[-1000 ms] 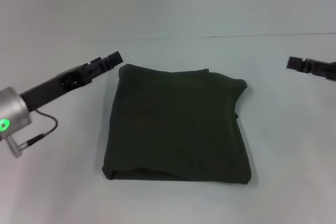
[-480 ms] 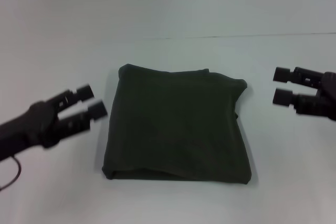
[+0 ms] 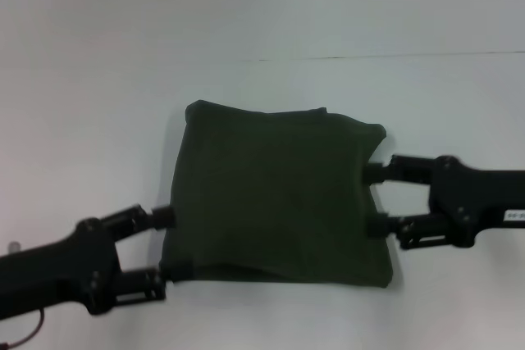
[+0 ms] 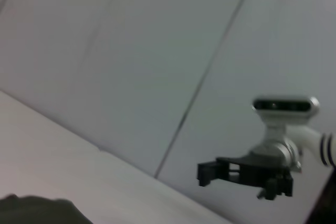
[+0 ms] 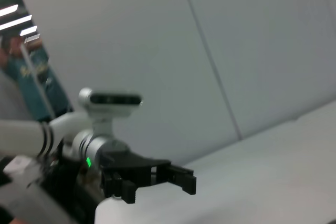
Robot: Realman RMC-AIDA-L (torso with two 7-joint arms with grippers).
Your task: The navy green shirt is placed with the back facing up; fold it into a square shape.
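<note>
From my seat the navy green shirt [image 3: 275, 194] sits mid-bench on the pale bench [image 3: 98, 120], folded into a rough square, plain side up, no print showing. Fabric looks soft and matte, dark olive, w/ a rolled fold along the near edge and a slightly lumpy far right corner. Edges aren't perfectly straight, the left side slants a bit.

Left hand [image 3: 168, 242] is well above the shirt's near left corner, fingers [image 3: 160, 217] spread apart, one tip over the left edge and the other over the near corner. Nothing pinched that I can see. Right hand [image 3: 377, 199] is above the shirt's right edge, fingers also apart, both tips well above the cloth edge, no fabric between them.

Both arms are black, blocky, hard plastic/metal look. Nothing else on the bench near the shirt, so nothing blocks either hand. A thin dark seam line [image 3: 385, 57] runs across behind the shirt where the bench meets the wall.

Wrist cams mostly show grey wall panels. Left wrist view catches the right hand [image 4: 207, 171] far off and a sliver of dark shirt [image 4: 37, 211] at the edge. Right wrist view shows the left hand [image 5: 184, 179] w/ a green light behind it.
</note>
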